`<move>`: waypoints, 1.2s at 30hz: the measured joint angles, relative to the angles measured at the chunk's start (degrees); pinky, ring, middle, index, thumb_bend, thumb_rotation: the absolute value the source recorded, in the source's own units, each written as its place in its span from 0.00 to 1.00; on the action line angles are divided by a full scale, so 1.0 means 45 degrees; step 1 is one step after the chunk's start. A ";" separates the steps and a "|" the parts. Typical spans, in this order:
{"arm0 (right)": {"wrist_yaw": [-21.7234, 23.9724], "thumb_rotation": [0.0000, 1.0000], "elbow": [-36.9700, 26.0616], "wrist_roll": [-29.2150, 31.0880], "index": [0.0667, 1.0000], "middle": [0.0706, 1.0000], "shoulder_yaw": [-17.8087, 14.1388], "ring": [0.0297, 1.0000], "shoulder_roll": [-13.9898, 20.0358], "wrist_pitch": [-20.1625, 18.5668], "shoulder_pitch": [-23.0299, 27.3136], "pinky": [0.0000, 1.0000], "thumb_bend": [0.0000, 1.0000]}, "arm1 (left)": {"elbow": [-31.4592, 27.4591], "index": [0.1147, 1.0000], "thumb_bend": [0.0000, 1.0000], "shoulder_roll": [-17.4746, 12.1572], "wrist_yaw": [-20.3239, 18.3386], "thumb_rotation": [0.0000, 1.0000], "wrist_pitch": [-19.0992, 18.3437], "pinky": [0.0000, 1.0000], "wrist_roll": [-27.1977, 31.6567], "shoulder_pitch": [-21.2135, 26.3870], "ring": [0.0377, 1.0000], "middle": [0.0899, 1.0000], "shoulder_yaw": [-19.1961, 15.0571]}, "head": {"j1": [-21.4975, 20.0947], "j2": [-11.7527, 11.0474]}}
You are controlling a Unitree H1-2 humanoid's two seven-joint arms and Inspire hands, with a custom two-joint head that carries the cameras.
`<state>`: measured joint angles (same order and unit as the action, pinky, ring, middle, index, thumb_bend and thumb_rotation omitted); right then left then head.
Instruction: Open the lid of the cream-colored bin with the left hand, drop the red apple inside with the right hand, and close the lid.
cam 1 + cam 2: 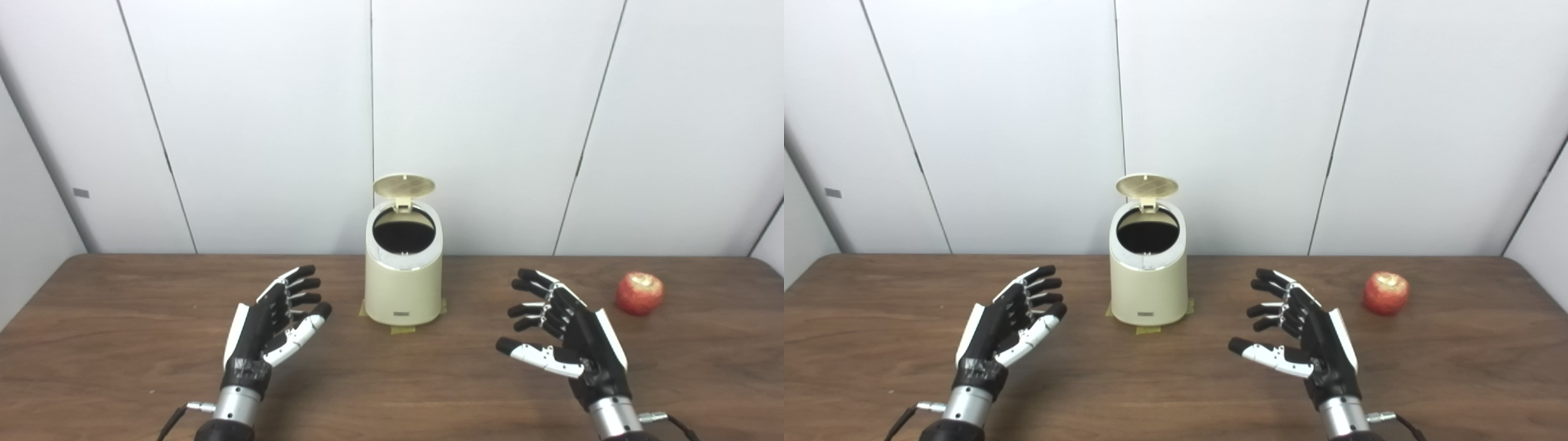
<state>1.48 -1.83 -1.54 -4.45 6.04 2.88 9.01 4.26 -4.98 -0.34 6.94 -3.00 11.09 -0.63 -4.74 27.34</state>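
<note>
The right hand (566, 331) hovers empty with fingers spread, right of the cream-colored bin (403, 278). The red apple (639, 293) sits on the wooden table (122, 343) farther right of the bin, just beyond that hand, so the right hand is nearer. The left hand (275, 321), also spread and empty, hovers left of the bin, whose lid (404, 185) stands raised.
</note>
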 measured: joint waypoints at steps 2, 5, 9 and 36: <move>0.0043 0.18 0.0006 -0.0137 0.78 0.77 -0.0025 0.61 0.0515 -0.0007 0.0126 0.52 0.76 | 0.0142 0.80 0.65 0.0098 0.0018 0.31 0.0059 0.57 -0.0001 -0.0022 0.72 0.78 0.0003 | -0.0352 -0.0059; 0.0068 0.21 -0.0013 -0.0733 0.79 0.82 -0.0026 0.64 0.1384 -0.0271 0.0477 0.53 0.79 | 0.0338 0.82 0.64 0.0108 -0.0150 0.27 0.0075 0.61 0.0356 -0.0022 0.74 0.80 -0.0044 | -0.1482 -0.0273; 0.0007 0.25 -0.0122 -0.1774 0.83 0.89 -0.0047 0.69 0.2173 -0.1656 0.0991 0.59 0.81 | 0.0418 0.84 0.62 0.0035 -0.0587 0.23 0.0098 0.63 0.1228 -0.0011 0.76 0.81 -0.0285 | -0.2441 -0.0508; 0.2603 0.17 0.1092 -0.7000 0.85 0.89 -0.0614 0.79 0.5632 -0.6680 0.4209 0.63 0.86 | 0.0646 0.86 0.43 -0.0835 -0.1458 0.00 -0.0083 0.64 0.1950 0.0157 0.79 0.84 -0.0799 | -0.4904 -0.0821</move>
<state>13.19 3.08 -33.04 -7.21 31.39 -27.19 27.95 7.17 -8.74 -6.91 6.57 5.78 11.80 -4.22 -26.81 23.64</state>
